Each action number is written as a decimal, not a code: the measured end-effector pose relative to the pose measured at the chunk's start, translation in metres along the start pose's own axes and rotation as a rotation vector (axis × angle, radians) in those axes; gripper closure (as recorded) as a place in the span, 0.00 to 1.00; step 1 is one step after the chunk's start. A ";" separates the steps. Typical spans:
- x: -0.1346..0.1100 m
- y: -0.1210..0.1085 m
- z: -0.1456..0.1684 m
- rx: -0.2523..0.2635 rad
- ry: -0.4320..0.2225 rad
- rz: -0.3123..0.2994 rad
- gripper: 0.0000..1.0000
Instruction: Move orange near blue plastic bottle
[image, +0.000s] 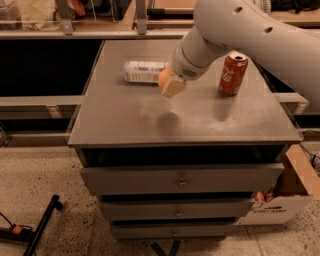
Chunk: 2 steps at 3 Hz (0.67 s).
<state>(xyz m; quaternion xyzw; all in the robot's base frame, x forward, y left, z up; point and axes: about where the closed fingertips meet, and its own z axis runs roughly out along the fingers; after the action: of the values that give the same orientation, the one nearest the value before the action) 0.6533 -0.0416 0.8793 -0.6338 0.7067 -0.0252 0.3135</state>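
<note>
Small round orange fruit (162, 78), being let go by my gripper (169, 83) above the worktop (125, 117); released high, it may roll from the bluish plastic bottle (144, 71) at ten o'clock.

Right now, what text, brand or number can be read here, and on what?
"corovan", as best it reads: box at lower right, beside the drawers.
red soda can: white script, too blurred to read.
blue plastic bottle, lying on the table: label too small to read.
gripper, letting go of the orange above the table by the bottle: no text seen.
</note>
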 end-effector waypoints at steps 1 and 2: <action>-0.002 0.001 0.000 -0.004 0.000 -0.003 0.00; -0.002 0.001 0.000 -0.004 0.000 -0.003 0.00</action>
<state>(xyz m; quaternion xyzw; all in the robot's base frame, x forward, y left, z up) 0.6522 -0.0396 0.8790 -0.6356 0.7057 -0.0244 0.3122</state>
